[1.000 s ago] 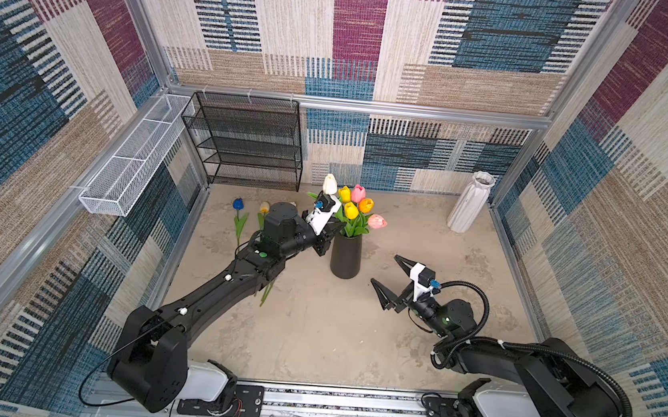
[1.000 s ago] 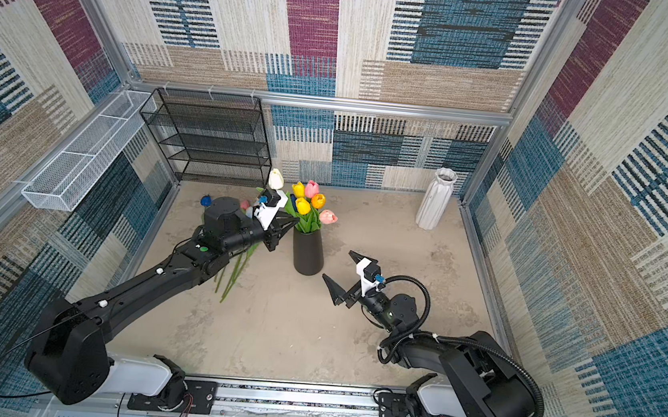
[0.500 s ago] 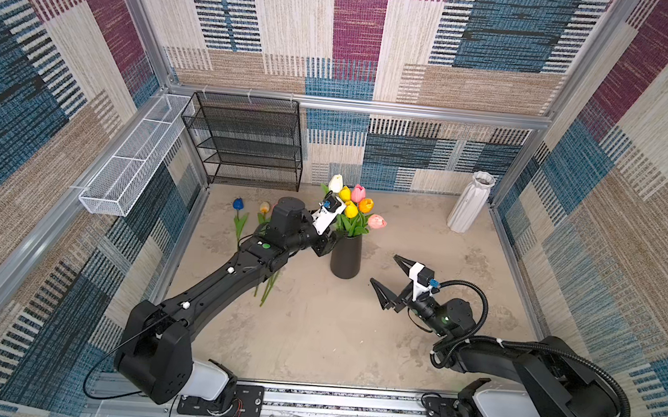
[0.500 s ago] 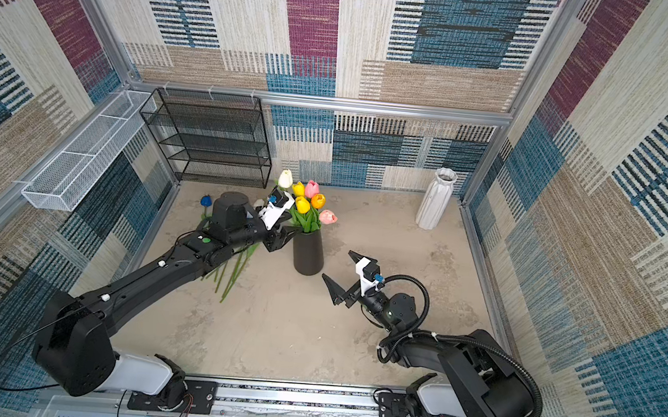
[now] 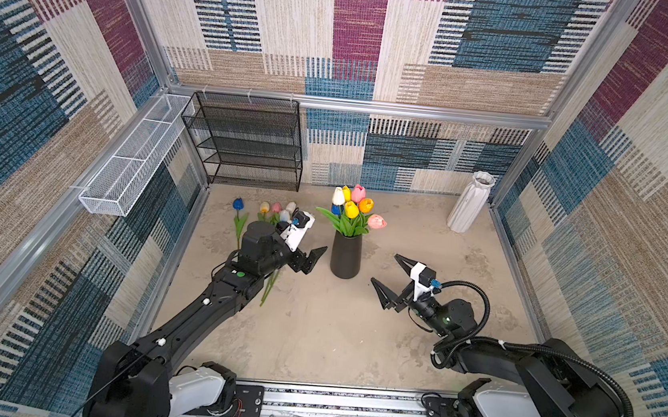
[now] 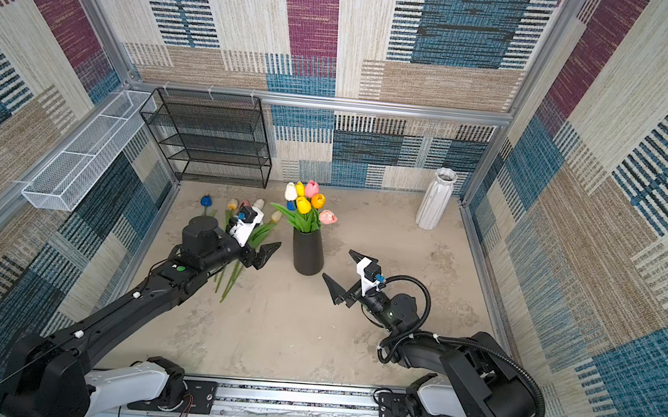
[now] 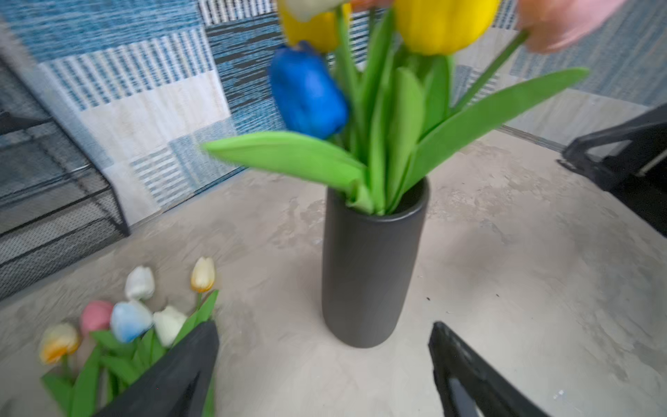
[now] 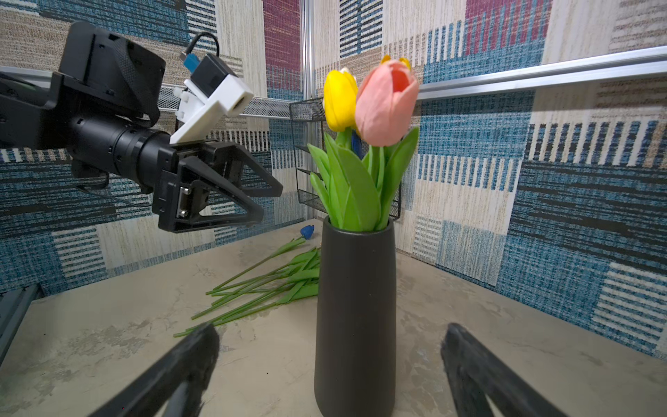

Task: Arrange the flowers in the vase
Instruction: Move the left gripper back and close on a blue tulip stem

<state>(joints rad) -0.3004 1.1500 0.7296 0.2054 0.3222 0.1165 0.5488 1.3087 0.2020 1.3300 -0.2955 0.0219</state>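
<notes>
While the two arms flank the black vase (image 5: 345, 256), the left gripper (image 5: 314, 260) hangs just beside it on the left, its two dark wedge-shaped fingers (image 7: 173, 372) spread wide with nothing between them; it touches neither the vase nor any stem. The right gripper (image 5: 384, 268) stands near the vase on the opposite side, jaws likewise wide apart and empty. The black vase is a matte, smooth cylinder that narrows slightly toward its mouth; it stands upright on the table (image 5: 332, 343), whose surface is mottled grey-beige like concrete. Out of it rise the flowers in the vase (image 5: 351, 210): tulips with smooth, rounded heads in white, yellow, pink, orange and blue, one paler pink head leaning to the right, above broad, flat, bright green leaves. The loose flowers (image 5: 264, 208) lie flat on the table left of the black vase, partly under the left arm; their heads, blue, cream-orange, pink, pale blue and white, point toward the back wall; their long thin green stems (image 8: 260, 285) run forward in a loose bundle. At the back stands a black wire-mesh shelf (image 5: 246, 142); in the right corner, a white ribbed vase (image 5: 468, 205); on the left wall hangs a white mesh basket (image 5: 128, 160).
</notes>
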